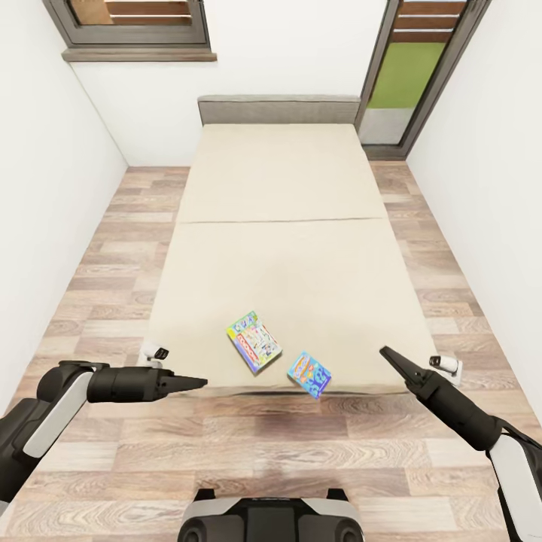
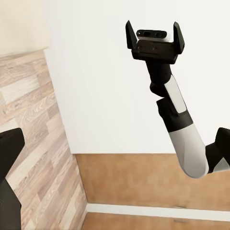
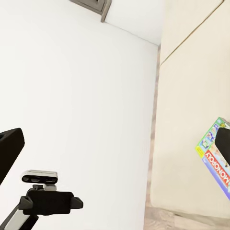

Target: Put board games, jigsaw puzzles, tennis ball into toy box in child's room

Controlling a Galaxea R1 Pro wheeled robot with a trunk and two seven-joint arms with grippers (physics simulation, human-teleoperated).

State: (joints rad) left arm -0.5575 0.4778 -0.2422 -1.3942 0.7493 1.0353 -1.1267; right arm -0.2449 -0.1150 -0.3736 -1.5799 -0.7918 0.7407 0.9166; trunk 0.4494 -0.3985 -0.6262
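Note:
Two board games lie flat on the beige bed (image 1: 278, 188) near its foot edge. One has a white-green-red cover (image 1: 254, 340). The other, smaller and blue-orange (image 1: 309, 374), sits right at the edge. My left gripper (image 1: 200, 382) hovers over the floor just short of the bed's foot, left of the games. My right gripper (image 1: 386, 353) hangs at the foot edge, right of them. Neither gripper holds anything, and each is a short way from the games. The left wrist view shows the right gripper (image 2: 152, 34) with its fingers apart. One game's cover (image 3: 213, 153) appears in the right wrist view.
White walls flank the bed closely, with a strip of wood-plank floor (image 1: 105, 256) on each side. A grey headboard (image 1: 278, 110) and two dark-framed windows (image 1: 135, 22) are at the far end. My base (image 1: 271, 519) stands on the floor before the bed's foot.

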